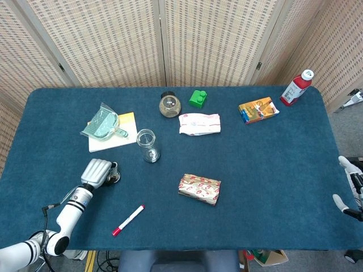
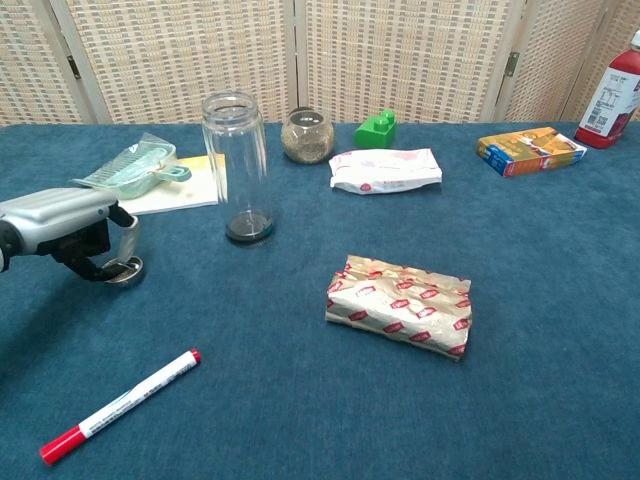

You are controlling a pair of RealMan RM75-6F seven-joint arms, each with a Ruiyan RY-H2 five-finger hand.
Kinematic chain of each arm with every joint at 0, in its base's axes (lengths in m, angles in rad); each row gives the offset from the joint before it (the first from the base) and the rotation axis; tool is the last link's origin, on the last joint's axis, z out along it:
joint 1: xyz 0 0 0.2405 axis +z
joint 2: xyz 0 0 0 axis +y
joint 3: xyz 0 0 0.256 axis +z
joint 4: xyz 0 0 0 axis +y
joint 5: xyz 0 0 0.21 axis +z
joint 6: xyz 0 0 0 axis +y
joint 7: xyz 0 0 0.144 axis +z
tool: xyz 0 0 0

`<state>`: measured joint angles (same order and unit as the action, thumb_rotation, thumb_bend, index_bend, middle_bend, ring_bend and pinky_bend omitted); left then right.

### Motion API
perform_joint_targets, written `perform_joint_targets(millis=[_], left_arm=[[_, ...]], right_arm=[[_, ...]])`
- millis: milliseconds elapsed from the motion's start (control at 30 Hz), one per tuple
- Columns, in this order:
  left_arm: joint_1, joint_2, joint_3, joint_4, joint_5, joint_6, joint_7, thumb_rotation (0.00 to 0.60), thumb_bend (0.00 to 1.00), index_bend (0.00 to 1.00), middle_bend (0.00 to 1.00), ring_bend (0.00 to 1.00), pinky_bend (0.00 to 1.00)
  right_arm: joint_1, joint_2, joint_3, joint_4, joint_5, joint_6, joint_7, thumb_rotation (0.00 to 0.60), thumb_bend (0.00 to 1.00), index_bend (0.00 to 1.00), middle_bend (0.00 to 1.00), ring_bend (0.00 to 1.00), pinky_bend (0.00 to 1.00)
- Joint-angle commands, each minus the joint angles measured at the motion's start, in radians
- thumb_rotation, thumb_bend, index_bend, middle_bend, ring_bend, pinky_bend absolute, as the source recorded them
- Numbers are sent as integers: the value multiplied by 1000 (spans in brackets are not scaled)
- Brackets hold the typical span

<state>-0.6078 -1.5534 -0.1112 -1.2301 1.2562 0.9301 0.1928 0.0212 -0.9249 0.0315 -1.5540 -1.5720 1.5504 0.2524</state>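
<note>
We see the left hand (image 2: 62,228) resting on the table (image 1: 272,170), its fingers curled down around a small round lid (image 2: 124,270). The open glass jar (image 2: 238,166) stands just beyond it. The right hand (image 1: 350,190) shows only at the table's edge, open and holding nothing.
</note>
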Motion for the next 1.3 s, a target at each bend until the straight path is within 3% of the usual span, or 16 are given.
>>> perform_joint_targets(millis=[33,333,900,1300], left_arm=[[2,11,0,-14,5,9,0,600,548,625,1000,949,1000],[12,77,-19,-105,21,69,-1,600,548,633,1000,955,1000],[-8,323,-137,-452,36,187,67,600,547,633,1000,955,1000],[-99,325,-207,-481,-20,156,116,600,546,629,1000,955,1000]], right_arm=[[-1,0,0,-1,-1,1,-1,600,305,20,193,79,235],[-5,5,0,-7,-6,11,-3,600,304,20,194,79,235],[-2,4,3,-13,-17,17,-6,600,305,20,194,79,235],[-7,10,3,-16,-20,28,-5,600,304,20,194,79,235]])
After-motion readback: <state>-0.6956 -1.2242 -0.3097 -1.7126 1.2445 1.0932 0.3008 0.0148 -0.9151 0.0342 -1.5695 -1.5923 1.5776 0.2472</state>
